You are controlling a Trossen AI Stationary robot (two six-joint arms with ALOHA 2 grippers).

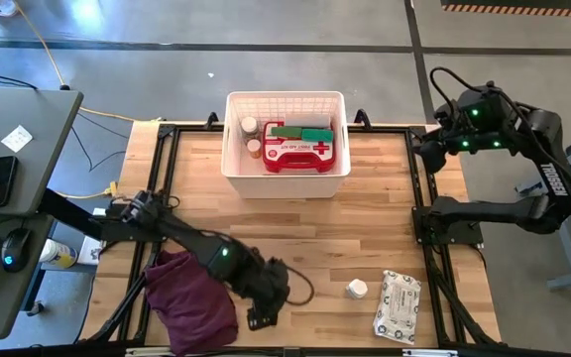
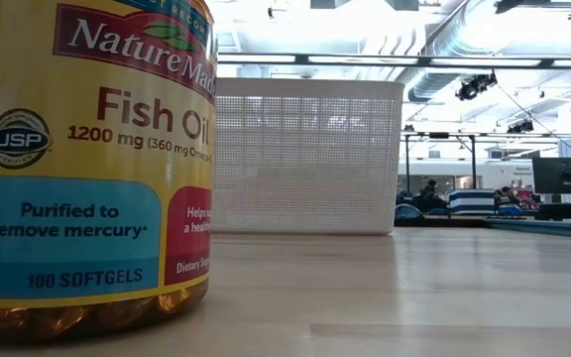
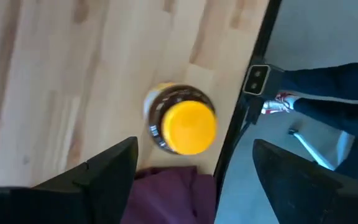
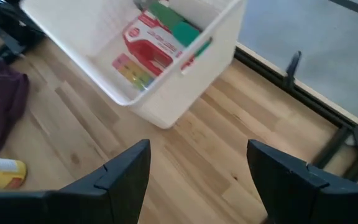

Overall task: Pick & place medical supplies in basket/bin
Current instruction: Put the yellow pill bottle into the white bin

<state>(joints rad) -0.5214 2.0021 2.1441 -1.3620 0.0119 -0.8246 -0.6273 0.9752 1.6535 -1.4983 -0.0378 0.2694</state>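
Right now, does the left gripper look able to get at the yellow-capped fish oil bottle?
Probably yes. The left gripper hangs open above the fish oil bottle, which stands upright by the table's edge, nothing between them. The purple cloth lies right beside the bottle and might catch a finger.

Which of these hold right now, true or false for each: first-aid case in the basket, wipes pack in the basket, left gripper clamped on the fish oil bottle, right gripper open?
1. The red first-aid case lies in the white basket. True.
2. The wipes pack lies in the basket. False: it lies on the table near the front edge.
3. The left gripper is clamped on the fish oil bottle. False: its fingers stand open, apart from the upright bottle.
4. The right gripper is open. True.
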